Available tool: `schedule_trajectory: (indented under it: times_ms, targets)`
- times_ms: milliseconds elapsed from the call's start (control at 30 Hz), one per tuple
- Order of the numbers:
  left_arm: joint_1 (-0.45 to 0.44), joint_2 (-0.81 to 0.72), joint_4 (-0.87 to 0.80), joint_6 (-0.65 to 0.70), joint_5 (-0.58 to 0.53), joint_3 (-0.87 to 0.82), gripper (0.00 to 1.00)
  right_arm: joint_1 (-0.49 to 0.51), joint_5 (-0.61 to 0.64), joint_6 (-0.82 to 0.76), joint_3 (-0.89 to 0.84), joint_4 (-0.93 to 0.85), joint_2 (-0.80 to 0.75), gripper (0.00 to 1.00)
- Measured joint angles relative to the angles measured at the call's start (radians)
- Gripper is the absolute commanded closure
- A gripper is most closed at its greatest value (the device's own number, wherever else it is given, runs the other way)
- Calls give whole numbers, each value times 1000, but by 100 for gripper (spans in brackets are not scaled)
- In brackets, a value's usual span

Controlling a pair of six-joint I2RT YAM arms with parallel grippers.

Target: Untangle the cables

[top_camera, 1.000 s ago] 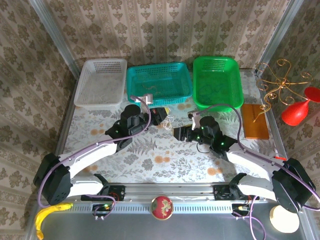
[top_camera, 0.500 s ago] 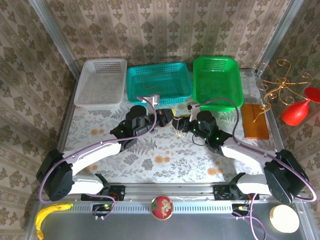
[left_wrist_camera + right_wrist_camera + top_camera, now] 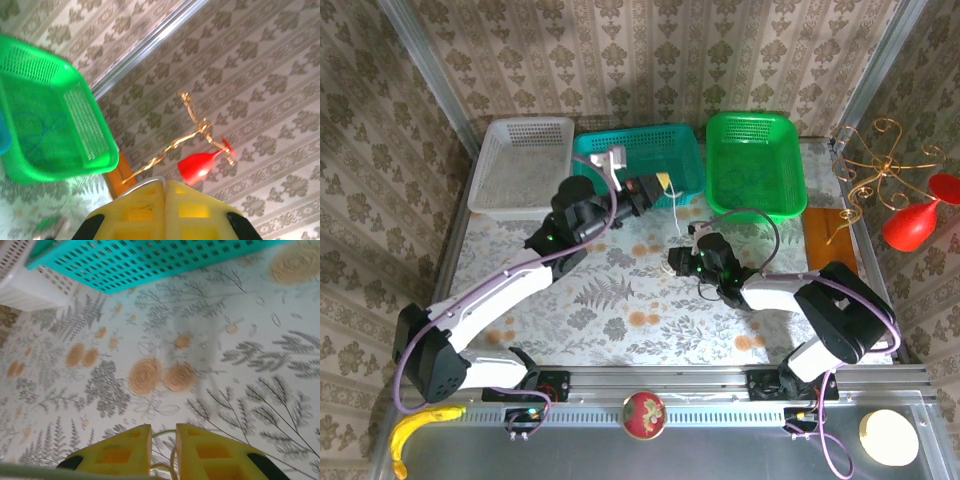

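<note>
Cables (image 3: 675, 212): 1 thin whitish-yellow cord strung from left gripper (image 3: 660, 183) down to right gripper (image 3: 677, 262), crossing the front rim of the teal basket (image 3: 620, 150) toward the table (image 3: 620, 310).

Left gripper: fingers pressed together, pinching the cord's upper end, up above the teal basket's right half.

Right gripper: low over the table, just in front of the gap between the teal basket and the green basket (image 3: 790, 160). Fingers (image 3: 125, 450) a narrow slit apart, cord looping inside the slit, no squeeze visible.

Outward: 3 baskets lined along the far edge, with the white basket (image 3: 520, 165) at left, then teal, then green, set close side by side. Bare floral cloth in front of and to the left of the right gripper, wide through to the near edge. Wooden board (image 3: 832, 245) flat by the right edge.
</note>
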Motion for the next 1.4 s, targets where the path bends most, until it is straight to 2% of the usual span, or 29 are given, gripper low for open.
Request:
schedule_trajectory:
  times_ms: [233,533,700,867,1000,1233,1400]
  targets:
    - [89,-16,-114,25,59,183,100,2,22,37,-71,68,28,79]
    - [225,-20,-171,29,106,350,100,3,88,82,-127,70,49,82]
    - [297,-34,-193,29,123,413,100,3,122,103,-141,67,49,82]
    - [417,-67,-217,29,141,444,100,6,139,108,-141,66,49,82]
    - [512,-74,-239,29,156,466,100,6,140,108,-141,62,44,76]
    - [681,-81,-307,48,172,463,100,6,119,102,-141,-20,-45,48]
    - [799,-62,-339,98,179,452,100,6,93,88,-135,-116,-157,37]
